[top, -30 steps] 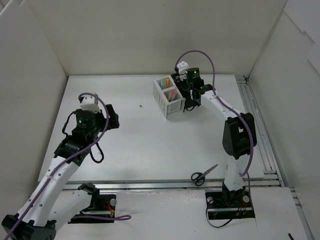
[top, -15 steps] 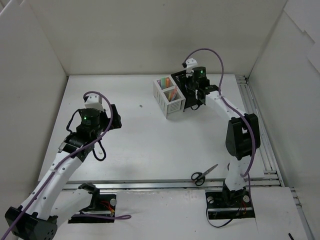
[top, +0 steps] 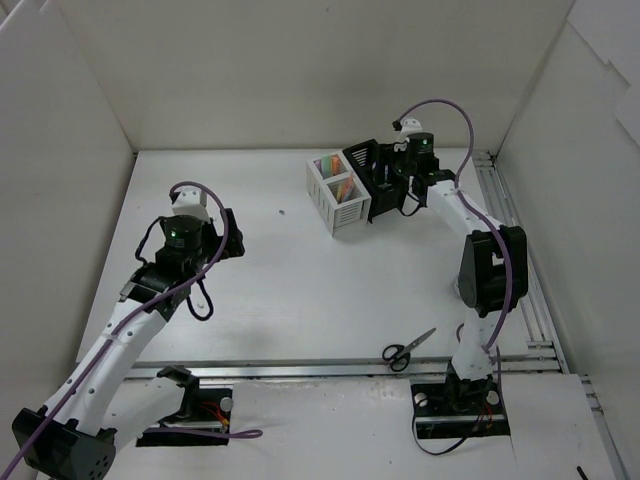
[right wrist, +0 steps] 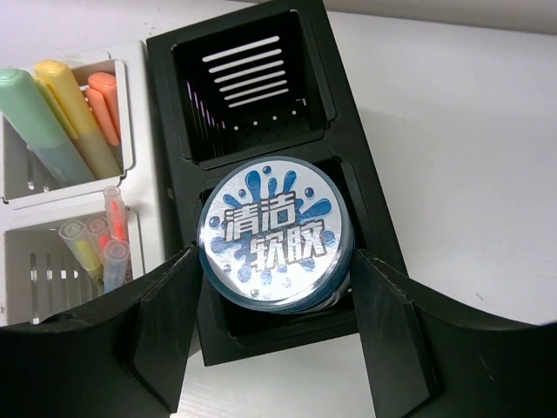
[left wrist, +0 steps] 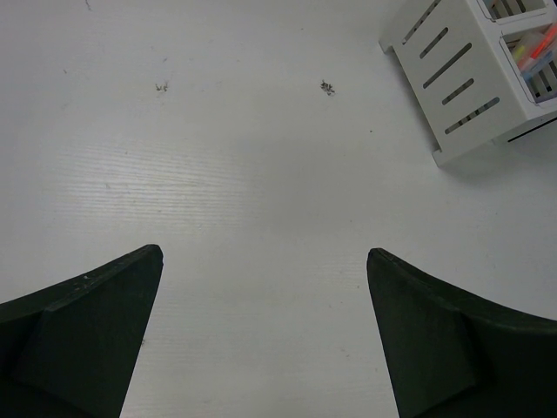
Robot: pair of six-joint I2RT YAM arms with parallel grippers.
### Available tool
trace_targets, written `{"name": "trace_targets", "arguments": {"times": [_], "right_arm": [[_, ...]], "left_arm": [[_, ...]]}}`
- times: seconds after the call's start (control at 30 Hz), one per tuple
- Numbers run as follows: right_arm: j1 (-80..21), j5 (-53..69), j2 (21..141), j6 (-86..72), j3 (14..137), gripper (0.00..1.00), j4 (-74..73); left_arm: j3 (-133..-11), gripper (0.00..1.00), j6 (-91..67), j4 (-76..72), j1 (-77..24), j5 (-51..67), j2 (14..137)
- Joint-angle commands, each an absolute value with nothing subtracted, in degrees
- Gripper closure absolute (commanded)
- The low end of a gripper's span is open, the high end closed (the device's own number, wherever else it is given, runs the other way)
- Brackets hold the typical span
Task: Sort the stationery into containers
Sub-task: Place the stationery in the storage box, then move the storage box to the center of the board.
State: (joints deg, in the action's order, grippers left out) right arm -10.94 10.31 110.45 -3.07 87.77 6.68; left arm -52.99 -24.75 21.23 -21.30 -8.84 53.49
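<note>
Far left: the left gripper (left wrist: 265, 253) hangs high over the white table (top: 300, 290), its fingers spread wide with nothing between them. It is parked well away from the containers, likely to leave the other arm a free path. Toward the back, the white slatted two-compartment holder (top: 338, 195) stands upright. One compartment holds the fat pastel markers (right wrist: 54, 109) in green, yellow and orange, standing on end and leaning on the wall. The other holds a few thinner sticks (right wrist: 94, 248), which I cannot identify. They are sorted by kind, it seems. Touching its right side is the black slatted holder (right wrist: 248, 96), whose far compartment is open and bare. Over its near compartment is the round jar with a blue-splashed printed lid (right wrist: 275, 233), lid upward and level. The right gripper (right wrist: 274, 261) has a finger pressed to each side, so it looks clamped on the jar. The jar fills nearly the whole opening, which would explain the square, centred hold. I cannot tell whether its base has reached the bottom. Nearest the arm bases, the black-handled scissors (top: 408, 349) lie flat on the table, well apart from the holders and not yet sorted.
</note>
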Motion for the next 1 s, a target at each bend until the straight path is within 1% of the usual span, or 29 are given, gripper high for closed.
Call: {"name": "trace_targets", "arguments": {"times": [0.0,0.07,0.1,0.13,0.2,0.3,0.5,0.63,0.7,0.83,0.9,0.97], "right_arm": [[-9.93,8.53,109.69,-4.66,88.86,0.52,9.76],[-10.02,8.18,109.43,-4.66,88.07,0.44,9.67],[-10.02,8.00,109.08,-4.48,87.89,0.35,9.67],[-10.02,7.82,108.72,-4.48,87.63,0.31,9.58],[-9.93,7.65,108.37,-4.13,87.45,0.25,9.67],[-10.02,8.26,107.49,-3.78,87.45,0.18,9.49],[-10.02,9.67,104.16,-4.65,87.63,0.16,9.14],[-9.84,7.30,102.57,-5.19,87.80,0.14,8.35],[-9.58,6.24,102.66,-4.48,88.33,0.11,7.65],[-7.04,9.40,107.38,-3.69,93.85,0.07,4.14],[-7.03,12.03,108.80,-3.08,94.74,0.02,3.43],[-7.21,14.66,110.47,-2.38,95.19,0.02,3.34]], "left_arm": [[-54.49,0.00,-25.58,19.25,-20.92,-8.53,53.88],[-54.40,0.01,-25.84,19.25,-20.92,-8.35,53.88],[-54.40,0.00,-25.75,19.25,-20.92,-8.18,53.88],[-54.32,0.01,-25.75,19.25,-20.92,-8.17,53.79],[-54.23,0.01,-25.75,19.34,-20.92,-8.17,53.61],[-54.14,0.00,-25.75,19.25,-20.92,-8.09,53.18],[-53.53,0.01,-25.75,19.51,-20.92,-8.17,51.42],[-52.65,0.00,-25.40,19.60,-20.92,-8.17,50.01],[-52.30,0.01,-25.40,19.69,-20.92,-8.00,49.31],[-51.77,0.01,-24.79,19.95,-20.92,-8.09,48.34],[-51.51,0.01,-24.79,20.30,-20.92,-8.70,47.81],[-51.50,0.00,-24.70,20.57,-20.39,-9.05,47.55]]}}
